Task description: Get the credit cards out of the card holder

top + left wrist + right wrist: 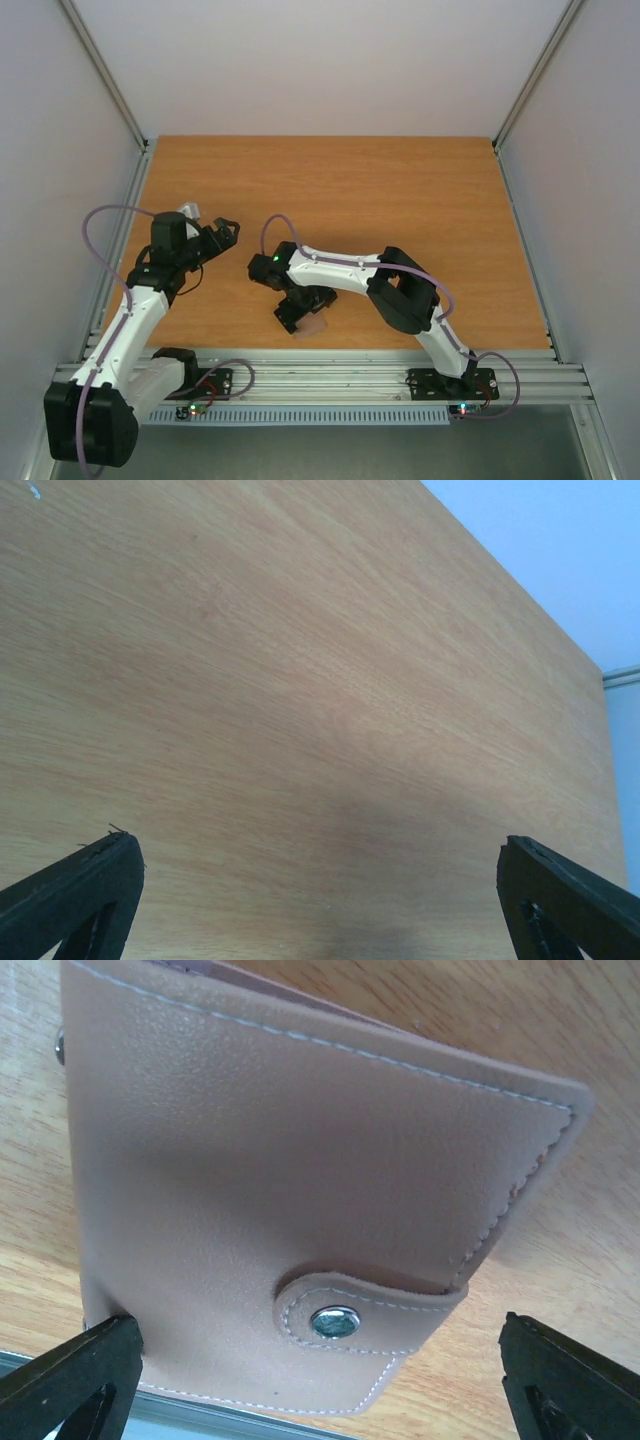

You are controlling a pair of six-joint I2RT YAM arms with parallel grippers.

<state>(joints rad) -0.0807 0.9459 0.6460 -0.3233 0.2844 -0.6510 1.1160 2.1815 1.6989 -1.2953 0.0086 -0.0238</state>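
The card holder (300, 1190) is a tan-pink wallet, folded shut, its strap fastened by a metal snap (335, 1322). It lies flat on the wooden table near the front edge and shows as a pale patch (314, 327) in the top view. My right gripper (320, 1380) is open right over it, fingers spread to either side, not gripping it. My left gripper (320, 900) is open and empty over bare wood at the table's left (222, 232). The credit cards are hidden.
The table's front edge meets a metal rail (330, 362) just beside the card holder. A metal frame edge (125, 230) runs along the table's left side, close to my left arm. White walls enclose the table.
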